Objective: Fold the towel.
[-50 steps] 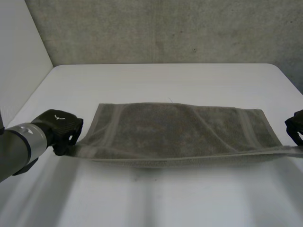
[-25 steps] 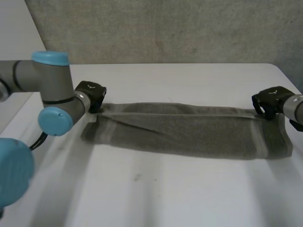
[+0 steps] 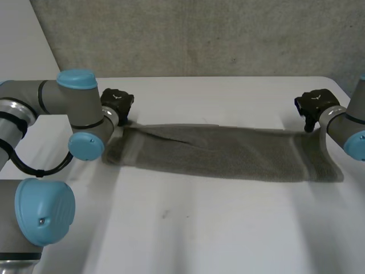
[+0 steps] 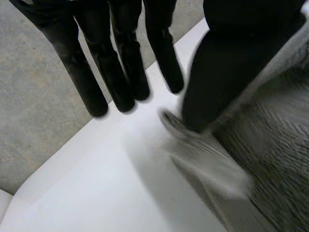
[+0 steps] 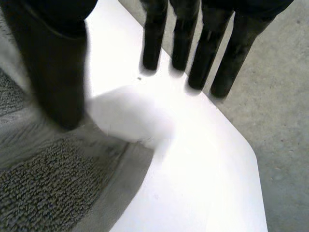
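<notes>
The grey towel (image 3: 228, 153) lies flat across the middle of the white table (image 3: 199, 228) as a long narrow band, folded in half lengthwise. My left hand (image 3: 117, 103) stands at the towel's far left corner. In the left wrist view its fingers (image 4: 120, 63) are straight over bare table and its thumb hangs apart, just over the towel's corner (image 4: 270, 159). At the far right corner is my right hand (image 3: 313, 104). There the fingers (image 5: 207, 53) are straight too, spread from the thumb, with the towel's edge (image 5: 48, 188) below. Neither hand pinches cloth.
A grey concrete wall (image 3: 199, 34) rises behind the table's far edge. My left arm (image 3: 74, 108) reaches over the table's left side, with its elbow cap (image 3: 43, 211) low at the front left. Bare table lies in front of the towel.
Both hands carried the towel's near edge away from me onto its far edge, halving it lengthwise. Then both opened and let the cloth go.
</notes>
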